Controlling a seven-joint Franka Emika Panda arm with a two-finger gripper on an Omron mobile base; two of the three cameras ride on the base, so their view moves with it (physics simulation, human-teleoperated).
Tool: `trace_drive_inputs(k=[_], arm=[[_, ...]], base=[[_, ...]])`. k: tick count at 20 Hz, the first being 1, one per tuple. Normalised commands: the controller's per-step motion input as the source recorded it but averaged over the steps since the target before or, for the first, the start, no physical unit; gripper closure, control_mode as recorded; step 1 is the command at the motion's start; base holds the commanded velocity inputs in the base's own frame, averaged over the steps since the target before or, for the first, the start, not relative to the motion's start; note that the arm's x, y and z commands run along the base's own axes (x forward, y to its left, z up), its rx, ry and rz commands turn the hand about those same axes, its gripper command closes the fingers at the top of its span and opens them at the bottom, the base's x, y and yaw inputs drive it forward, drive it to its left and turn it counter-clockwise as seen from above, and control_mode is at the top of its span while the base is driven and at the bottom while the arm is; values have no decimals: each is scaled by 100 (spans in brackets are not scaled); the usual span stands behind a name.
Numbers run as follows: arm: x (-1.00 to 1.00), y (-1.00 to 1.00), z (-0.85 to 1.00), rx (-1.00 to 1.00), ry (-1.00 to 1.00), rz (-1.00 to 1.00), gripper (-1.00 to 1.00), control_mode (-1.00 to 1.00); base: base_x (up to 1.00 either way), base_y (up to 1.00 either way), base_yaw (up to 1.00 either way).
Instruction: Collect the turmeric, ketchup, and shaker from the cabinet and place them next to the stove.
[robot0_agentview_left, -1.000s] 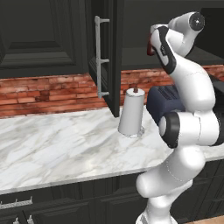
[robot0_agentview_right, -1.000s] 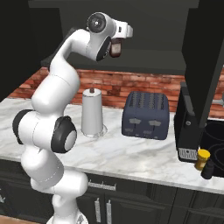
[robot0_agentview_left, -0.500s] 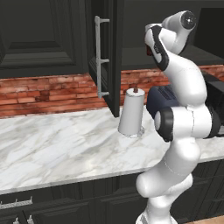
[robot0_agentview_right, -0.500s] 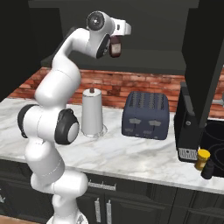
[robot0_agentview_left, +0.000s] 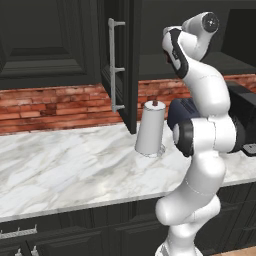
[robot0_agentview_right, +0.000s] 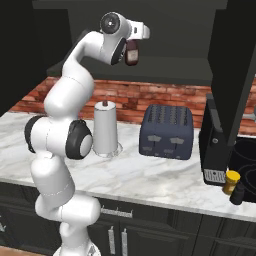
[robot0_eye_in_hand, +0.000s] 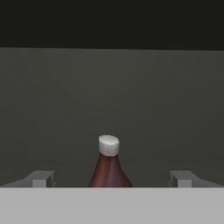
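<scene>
Red ketchup (robot0_eye_in_hand: 108, 168) between open hand (robot0_eye_in_hand: 111, 179)

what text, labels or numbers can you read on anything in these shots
None can be read.
The ketchup bottle shows plain dark red with a white cap, no label visible.
The toaster, the paper towel roll and the yellow-topped jar carry no visible print.
The dark appliance has a pale patch low on its front, too small to read.

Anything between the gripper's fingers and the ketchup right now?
Nothing: in the hand view the ketchup stands upright midway between the open gripper fingers, with bare gaps either side.
</scene>
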Motion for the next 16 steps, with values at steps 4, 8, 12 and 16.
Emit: trace_drive_inputs(k=[4,8,12,16], arm=[[23,9,-4,0,2,0,-100,-100],[25,10,-6,0,3,1,-100,-100],[24,2,-3,0,3,2,-100,-100],[22,-11,0,2,0,6,-100,-100]], base=[[0,0,0],[0,0,0],[0,0,0],[0,0,0]])
